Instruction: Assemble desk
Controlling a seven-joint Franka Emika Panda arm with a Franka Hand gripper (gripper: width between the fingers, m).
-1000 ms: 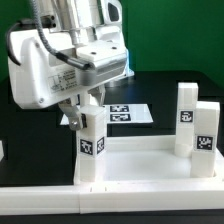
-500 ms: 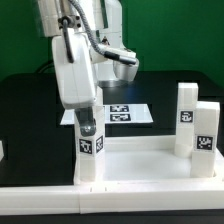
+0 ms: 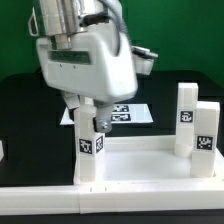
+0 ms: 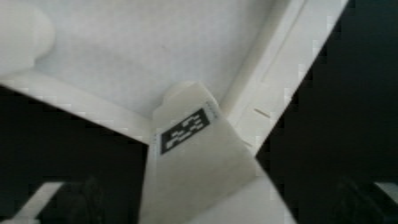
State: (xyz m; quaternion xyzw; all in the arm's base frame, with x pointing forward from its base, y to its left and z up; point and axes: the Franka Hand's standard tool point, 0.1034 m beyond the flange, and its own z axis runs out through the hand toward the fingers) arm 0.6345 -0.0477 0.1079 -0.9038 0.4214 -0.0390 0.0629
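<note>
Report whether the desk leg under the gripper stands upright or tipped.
Upright. The leg stands vertical on the desk panel's corner, parallel to the two other legs; open gripper's fingers on either side of its top.

Arm housing (image 3: 85, 55): smooth white moulded shell with rounded edges, filling much of the upper left of the exterior view. Surface glossy, faint grey shading at the panel seams. Darker grey and black sections visible at the joints above and behind the main block. A thin dark cable runs along the upper part of the body. Gripper (image 3: 88, 122): short dark fingers projecting below the white shell. In the wrist view, the finger (image 4: 80, 200) shows only as a blurred dark grey shape; no markings legible
</note>
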